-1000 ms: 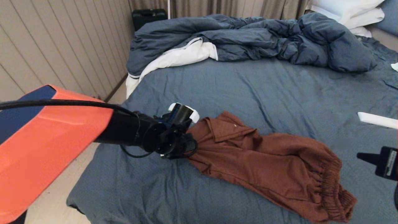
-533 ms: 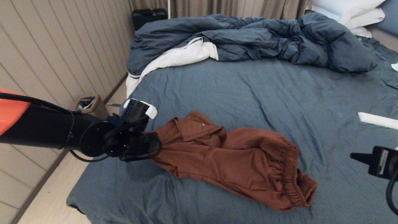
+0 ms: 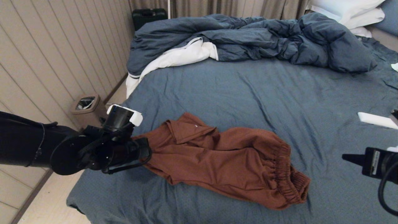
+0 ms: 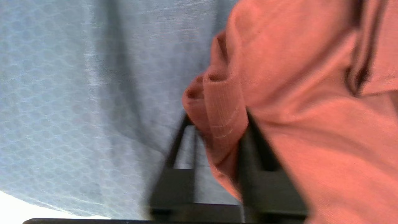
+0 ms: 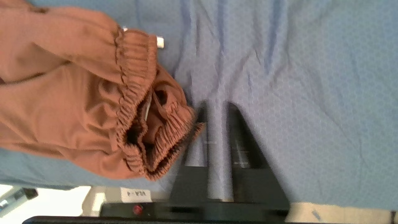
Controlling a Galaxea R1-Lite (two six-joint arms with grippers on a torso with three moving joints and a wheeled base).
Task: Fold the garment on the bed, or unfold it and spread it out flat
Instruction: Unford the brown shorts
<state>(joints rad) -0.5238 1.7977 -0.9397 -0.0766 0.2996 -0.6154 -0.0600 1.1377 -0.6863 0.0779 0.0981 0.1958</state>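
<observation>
- On the near part of the bed (image 3: 236, 93) lies the garment (image 3: 224, 161), rumpled, waistband (image 5: 136, 102) end toward my right.
- My left gripper (image 4: 217, 137) is opening around its hem at the bed's left edge.
- My right gripper (image 5: 217, 124) hangs just beside the waistband, fingers slightly apart, holding nothing.

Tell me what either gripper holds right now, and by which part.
Left gripper is letting go of a hem edge of the rust-brown soft shorts; right gripper holds nothing.
</observation>
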